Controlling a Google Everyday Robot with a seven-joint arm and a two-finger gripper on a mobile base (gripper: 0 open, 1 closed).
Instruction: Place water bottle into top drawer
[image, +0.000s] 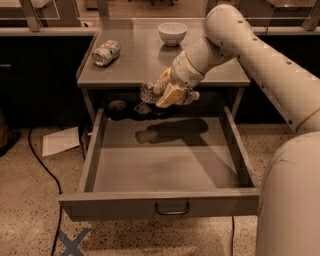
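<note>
My gripper is shut on the water bottle, a small clear crinkly bottle lying sideways in the fingers. It hangs in the air over the back part of the top drawer, just in front of the counter's front edge. The drawer is pulled wide open, a shallow grey metal tray with a small loop handle on its front panel. The bottle's shadow falls on the drawer floor near the back. The label is mostly hidden by my fingers.
A dented green-and-white can lies on the grey counter at the left, a white bowl at the back. Dark small items sit at the drawer's rear. Paper and a black cable lie on the floor left.
</note>
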